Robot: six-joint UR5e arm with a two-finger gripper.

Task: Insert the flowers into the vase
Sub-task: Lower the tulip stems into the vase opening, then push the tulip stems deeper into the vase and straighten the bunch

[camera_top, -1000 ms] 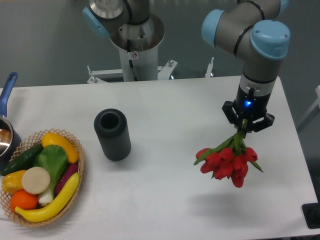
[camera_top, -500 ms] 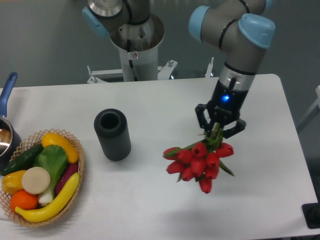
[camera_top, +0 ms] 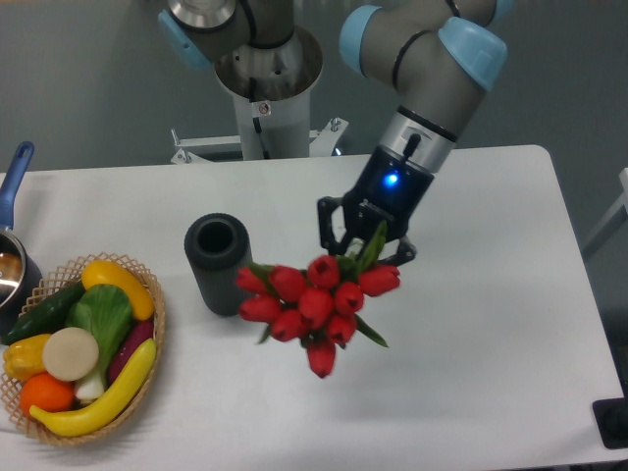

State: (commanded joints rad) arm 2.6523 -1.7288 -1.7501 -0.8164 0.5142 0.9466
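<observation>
Tulips (camera_top: 312,302) are seen nearest the camera, hanging below and left of the fingers, heads lowest and fanned out, with the stems running up into the grip. The bunch is held clear of the table (camera_top: 491,324), and its leftmost head is seen close beside the vase (camera_top: 222,263), perhaps overlapping its right wall in this view. The gripper (camera_top: 368,240) is clamped narrow on the green stems, just above the heads. The bunch is judged light and soft: the heads are easily bruised and the stems are likely to flex, so hold is best taken on the bundled stems, as it is now, never on the blooms. Since the heads point down, the bunch is judged to need turning before the stems can be entered in the round mouth. Left of the fingers, the vase stands upright on the table, mouth open and empty. Far left of the fingers, a basket (camera_top: 157,324) of fruit and vegetables is seen, and beyond it a pot (camera_top: 12,265) at the table edge. Compared with half a second ago, gripper and bunch have been carried leftward, and the arm has been leaned further over; vase and basket are unmoved
</observation>
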